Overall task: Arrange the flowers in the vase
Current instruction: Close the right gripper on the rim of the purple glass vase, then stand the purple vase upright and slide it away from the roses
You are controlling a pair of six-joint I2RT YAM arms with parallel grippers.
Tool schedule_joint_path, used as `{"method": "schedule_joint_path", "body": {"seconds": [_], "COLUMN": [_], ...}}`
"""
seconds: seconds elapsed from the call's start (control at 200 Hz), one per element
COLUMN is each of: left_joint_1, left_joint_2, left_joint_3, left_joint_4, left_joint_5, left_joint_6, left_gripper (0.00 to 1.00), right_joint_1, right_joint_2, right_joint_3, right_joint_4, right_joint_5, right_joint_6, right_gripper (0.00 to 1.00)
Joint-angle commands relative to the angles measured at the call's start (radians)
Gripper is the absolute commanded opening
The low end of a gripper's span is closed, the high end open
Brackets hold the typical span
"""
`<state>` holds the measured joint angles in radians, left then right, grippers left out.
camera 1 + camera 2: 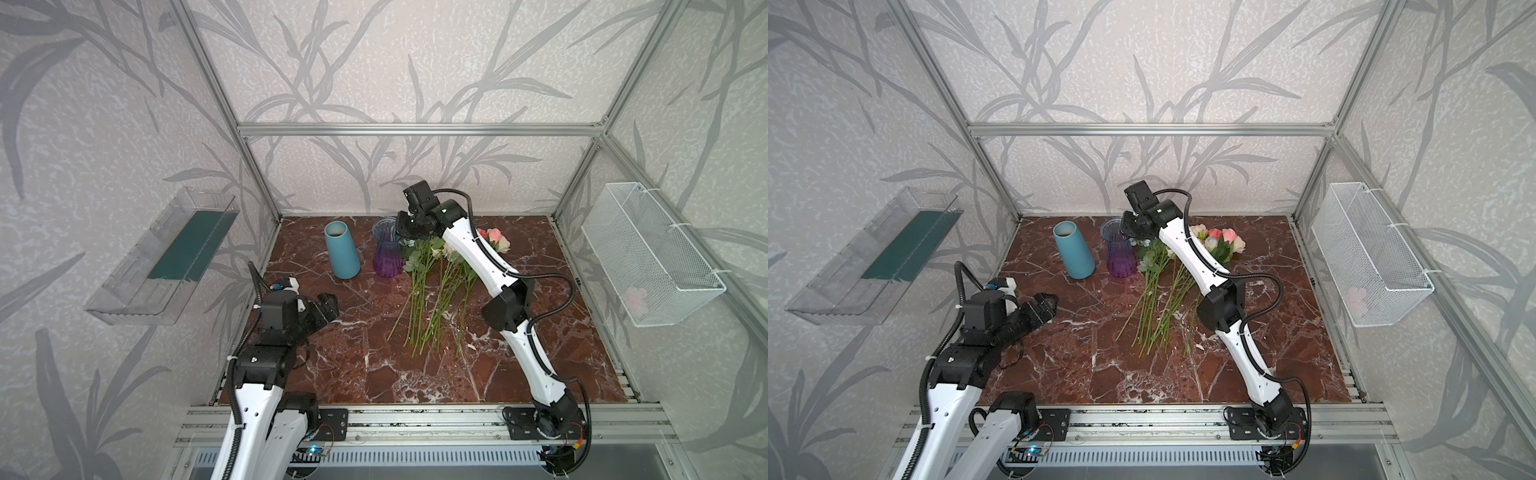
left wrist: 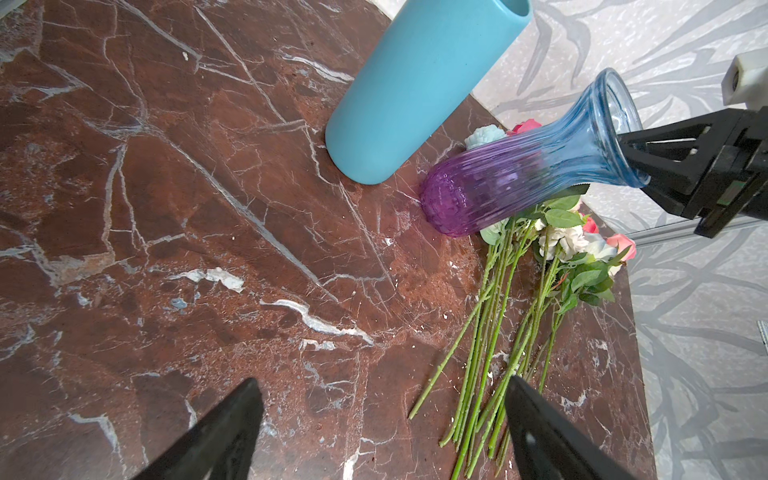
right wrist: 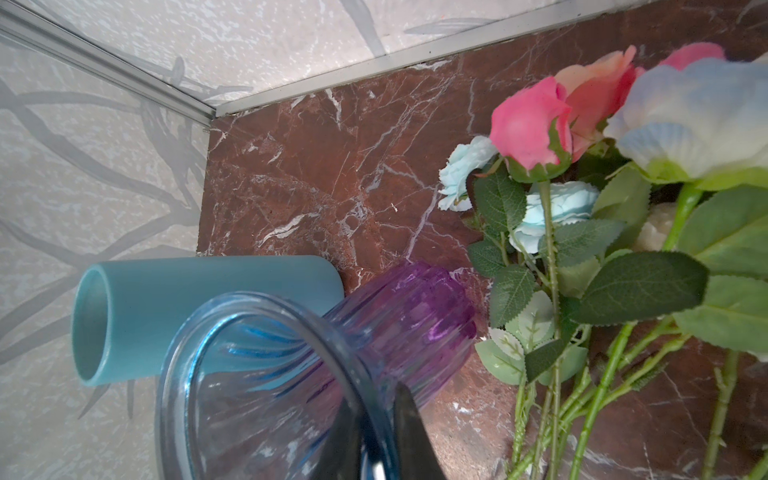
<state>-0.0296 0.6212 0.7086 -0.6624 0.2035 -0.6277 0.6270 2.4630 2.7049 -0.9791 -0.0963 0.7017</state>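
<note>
Your right gripper [image 3: 378,415] is at the mouth of the glass vase [image 1: 387,257], reaching in from the flower side. Its jaws straddle the rim, one finger inside the glass and one outside. In the right wrist view they sit nipped together on the thin wall, so read it as gripping the vase by its rim. That vase, blue at the top and purple at the bottom, stands upright near the back of the table [image 1: 374,365]. The plain blue vase [image 1: 341,253] is just beside it on its left, also upright, and their bases do not touch in the left wrist view. Both vases look empty. The flowers [image 1: 428,286] lie in a loose bundle on the table just right of the glass vase, and none are in either vase. Their green stems fan toward the front edge, while the pink, coral, cream and pale blue blooms point toward the back wall. Your right arm [image 1: 478,257] crosses over the bloom end and hides part of it in both top views. Your left gripper [image 2: 382,378] hangs over bare table at the front left, well apart from the vases and the flowers. Its jaws are spread wide and hold nothing.
</note>
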Motion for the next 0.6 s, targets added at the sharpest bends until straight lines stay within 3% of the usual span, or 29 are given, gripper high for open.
{"method": "schedule_joint_path", "body": {"seconds": [0.0, 0.595], "left_joint_1": [0.003, 0.002], "left_joint_2": [-0.007, 0.020], "left_joint_3": [-0.012, 0.001], "left_joint_4": [0.012, 0.072], "left_joint_5": [-0.013, 0.039], "left_joint_6": [0.014, -0.012], "left_gripper": [0.92, 0.90], "right_joint_1": [-0.003, 0.009], "right_joint_2": [-0.089, -0.179], "right_joint_3": [-0.020, -0.070], "right_joint_4": [-0.011, -0.011], "right_joint_5": [-0.015, -0.119], "right_joint_6": [-0.019, -0.051], "right_gripper": [0.00, 0.00]}}
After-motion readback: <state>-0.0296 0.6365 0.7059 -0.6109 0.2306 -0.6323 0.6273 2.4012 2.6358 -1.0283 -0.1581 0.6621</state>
